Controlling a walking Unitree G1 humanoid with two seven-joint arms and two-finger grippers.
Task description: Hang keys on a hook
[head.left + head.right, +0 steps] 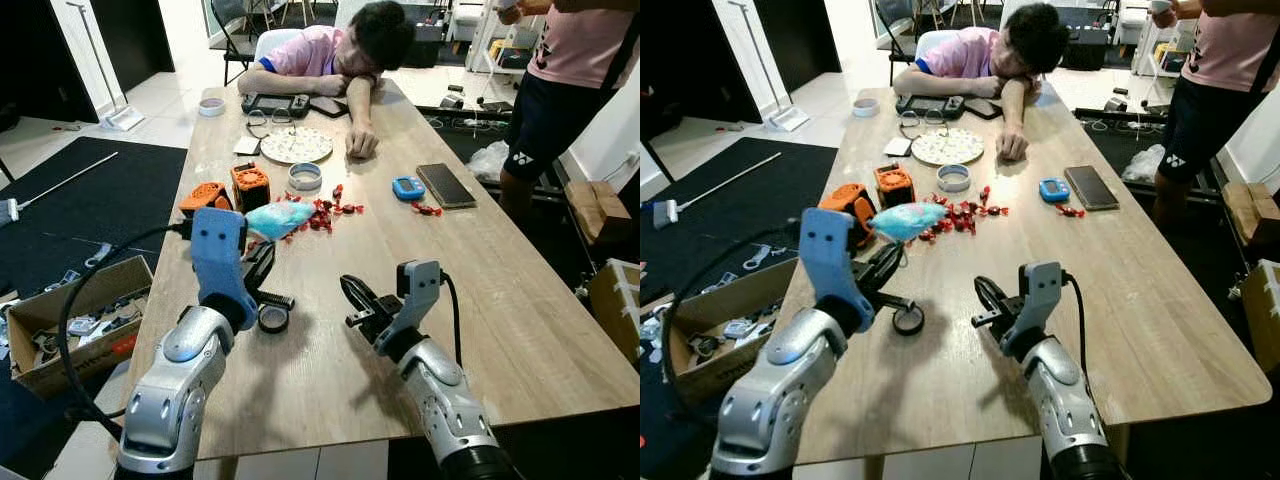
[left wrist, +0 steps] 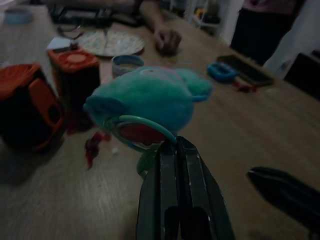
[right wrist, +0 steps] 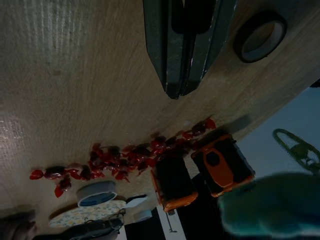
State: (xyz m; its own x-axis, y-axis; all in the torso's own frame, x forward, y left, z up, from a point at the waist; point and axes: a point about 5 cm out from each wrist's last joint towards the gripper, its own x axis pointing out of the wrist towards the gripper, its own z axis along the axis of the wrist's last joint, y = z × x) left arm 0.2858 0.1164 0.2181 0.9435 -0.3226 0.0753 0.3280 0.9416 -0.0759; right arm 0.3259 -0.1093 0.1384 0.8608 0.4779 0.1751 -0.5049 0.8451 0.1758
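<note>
Holding a green ring w/ a blue plush toy on it, the left gripper is up over the table, near its left edge. Its fingers are pressed together on the ring, & the toy hangs in the air above the wood. I can't make out any keys on the ring.

Right gripper is low over the middle of the table, fingers pressed together w/ nothing between them. A black tape roll lies flat on the wood between the 2 grippers, just beside the left one.

Past the toy sit 2 orange boxes, close to the left edge. Red candies are spread out next to them. Farther back are a roll of tape, a plate, a blue timer & a dark phone.

Right side of the table is bare wood all the way to the near edge & the right edge, so lots of open room there.

A person rests their head on the far end, one arm stretched out by the plate. Another person stands by the far right corner. A cardboard box sits on the floor, left of the table.
</note>
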